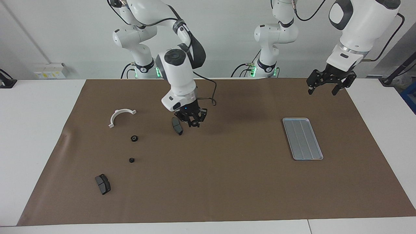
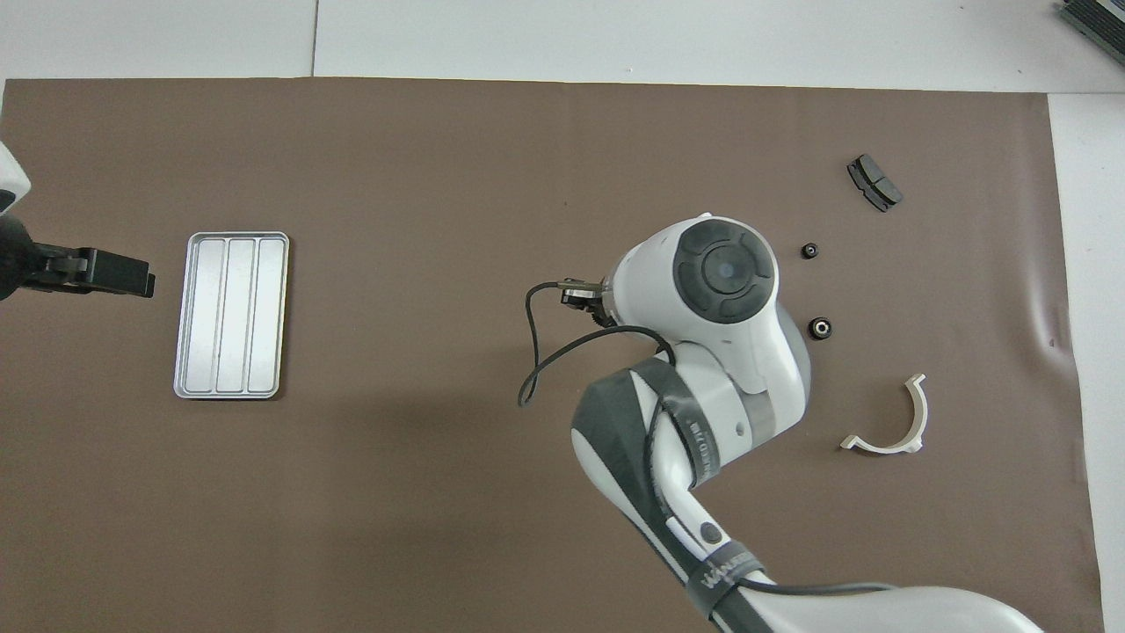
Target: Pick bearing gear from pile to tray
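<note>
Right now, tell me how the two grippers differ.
Place: the right gripper hangs low over the middle of the mat, beside a dark brake pad; the left gripper hangs over the mat's edge by the tray.
Jaws: the right gripper's look shut on a small black round piece; the left gripper's stand open and empty.
Both point down, clear of the table.
</note>
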Controlling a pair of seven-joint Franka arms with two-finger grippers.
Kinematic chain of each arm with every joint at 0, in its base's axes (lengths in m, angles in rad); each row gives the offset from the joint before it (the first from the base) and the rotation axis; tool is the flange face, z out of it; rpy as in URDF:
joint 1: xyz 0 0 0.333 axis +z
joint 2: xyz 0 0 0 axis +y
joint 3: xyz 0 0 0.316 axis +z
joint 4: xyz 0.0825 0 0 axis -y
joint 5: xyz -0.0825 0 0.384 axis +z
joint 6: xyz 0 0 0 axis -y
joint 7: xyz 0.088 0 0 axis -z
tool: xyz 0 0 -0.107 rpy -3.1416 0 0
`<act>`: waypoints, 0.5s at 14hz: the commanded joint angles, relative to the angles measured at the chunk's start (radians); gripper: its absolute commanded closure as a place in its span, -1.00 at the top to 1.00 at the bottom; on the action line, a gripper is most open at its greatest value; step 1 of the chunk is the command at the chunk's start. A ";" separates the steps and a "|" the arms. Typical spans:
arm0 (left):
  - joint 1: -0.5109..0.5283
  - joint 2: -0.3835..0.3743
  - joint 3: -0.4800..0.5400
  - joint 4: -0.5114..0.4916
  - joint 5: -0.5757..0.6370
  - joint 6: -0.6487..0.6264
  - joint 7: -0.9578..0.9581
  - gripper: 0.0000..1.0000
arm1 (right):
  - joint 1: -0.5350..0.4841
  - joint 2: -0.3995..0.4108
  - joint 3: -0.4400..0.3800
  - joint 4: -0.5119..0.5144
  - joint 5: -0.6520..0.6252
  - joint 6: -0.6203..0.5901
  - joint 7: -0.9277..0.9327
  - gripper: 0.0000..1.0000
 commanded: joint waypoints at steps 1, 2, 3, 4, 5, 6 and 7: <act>-0.001 -0.021 0.001 -0.024 0.012 0.005 0.000 1.00 | 0.058 0.055 -0.006 0.018 -0.022 0.046 0.102 -1.00; -0.001 -0.021 0.001 -0.024 0.012 0.005 0.000 1.00 | 0.099 0.093 -0.007 0.018 -0.041 0.084 0.156 -1.00; -0.001 -0.021 0.001 -0.024 0.012 0.005 0.000 1.00 | 0.121 0.123 -0.006 0.018 -0.073 0.122 0.209 -1.00; -0.001 -0.021 0.001 -0.024 0.012 0.005 -0.001 1.00 | 0.146 0.155 -0.006 0.019 -0.116 0.147 0.267 -1.00; -0.007 -0.021 0.001 -0.023 0.012 0.002 -0.001 1.00 | 0.157 0.167 -0.006 0.021 -0.140 0.164 0.300 -1.00; -0.011 -0.023 0.001 -0.024 0.012 -0.011 0.000 1.00 | 0.161 0.169 -0.006 0.019 -0.142 0.165 0.306 -1.00; -0.013 -0.023 0.000 -0.024 0.012 -0.009 0.000 1.00 | 0.166 0.169 -0.006 0.012 -0.142 0.165 0.306 -1.00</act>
